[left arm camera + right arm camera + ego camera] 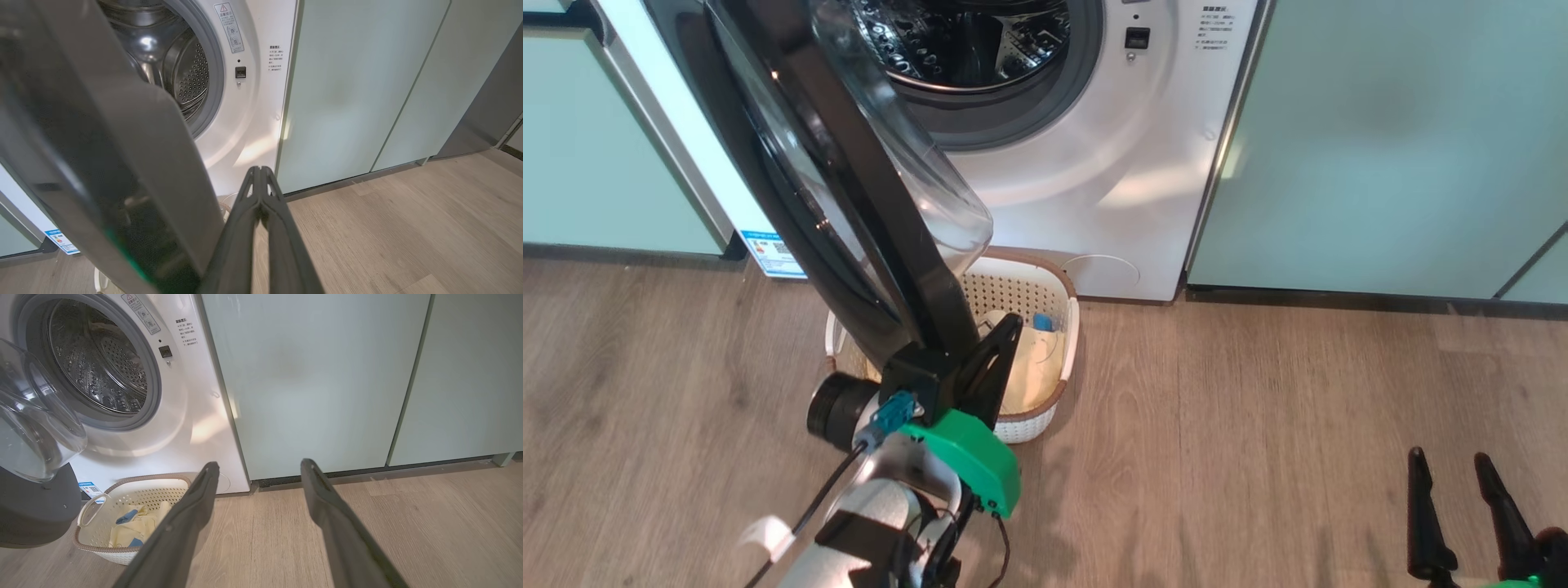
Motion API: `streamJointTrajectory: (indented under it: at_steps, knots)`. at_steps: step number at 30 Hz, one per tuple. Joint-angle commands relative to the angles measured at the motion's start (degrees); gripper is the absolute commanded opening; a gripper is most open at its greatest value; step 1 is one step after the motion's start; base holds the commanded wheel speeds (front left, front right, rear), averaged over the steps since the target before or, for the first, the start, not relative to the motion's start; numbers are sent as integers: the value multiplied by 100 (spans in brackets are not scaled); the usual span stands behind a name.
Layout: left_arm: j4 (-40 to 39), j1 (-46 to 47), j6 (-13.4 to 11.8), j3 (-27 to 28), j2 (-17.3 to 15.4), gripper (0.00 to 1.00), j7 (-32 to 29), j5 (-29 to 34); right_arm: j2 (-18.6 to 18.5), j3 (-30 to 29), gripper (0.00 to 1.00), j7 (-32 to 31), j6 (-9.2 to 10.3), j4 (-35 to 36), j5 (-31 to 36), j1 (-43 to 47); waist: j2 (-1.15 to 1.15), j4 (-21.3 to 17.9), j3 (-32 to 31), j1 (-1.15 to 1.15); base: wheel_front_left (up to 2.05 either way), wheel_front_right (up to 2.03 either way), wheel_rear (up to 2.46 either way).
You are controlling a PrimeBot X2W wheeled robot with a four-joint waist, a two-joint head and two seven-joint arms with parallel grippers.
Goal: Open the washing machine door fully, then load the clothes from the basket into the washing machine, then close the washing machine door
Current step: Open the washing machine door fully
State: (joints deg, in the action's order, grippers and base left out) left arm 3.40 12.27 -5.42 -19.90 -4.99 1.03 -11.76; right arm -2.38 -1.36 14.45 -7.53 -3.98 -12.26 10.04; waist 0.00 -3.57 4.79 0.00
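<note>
The washing machine (1111,163) stands with its steel drum mouth (98,367) uncovered. The washing machine door (878,212) is swung out towards me, black rim edge-on, its glass bowl (923,171) facing the machine. My left gripper (1011,322) is shut with nothing in it, lying close along the inner side of the door's lower edge, above the basket (1068,310). In the left wrist view its closed fingertips (259,169) point at the machine front, with the door (102,163) at their left. Pale yellow clothes (130,531) with blue patches lie in the basket (98,549). My right gripper (1450,456) hangs open over the floor at the lower right.
Pale green cabinet panels (1380,147) flank the machine on the right and on the left (605,147). Wooden floor (1258,449) spreads in front. The basket sits on the floor right under the open door, against the machine's base.
</note>
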Motion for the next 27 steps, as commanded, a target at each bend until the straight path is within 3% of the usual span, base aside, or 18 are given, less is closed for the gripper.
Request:
streamJointTrajectory:
  at_steps: [1,10,27]
  knots:
    - [-234,115,-92,335,-165,0,58,-42,-50,100,100,55,4,159,-32,-288,0,23,6,0,0,0,0]
    - [-409,-74,-208,283,-151,0,73,-54,-50,80,100,55,4,148,-53,-305,0,327,56,0,0,0,0]
    - [-479,-185,-274,115,-147,0,254,-26,-50,40,100,55,4,134,85,-278,0,1416,14,0,0,0,0]
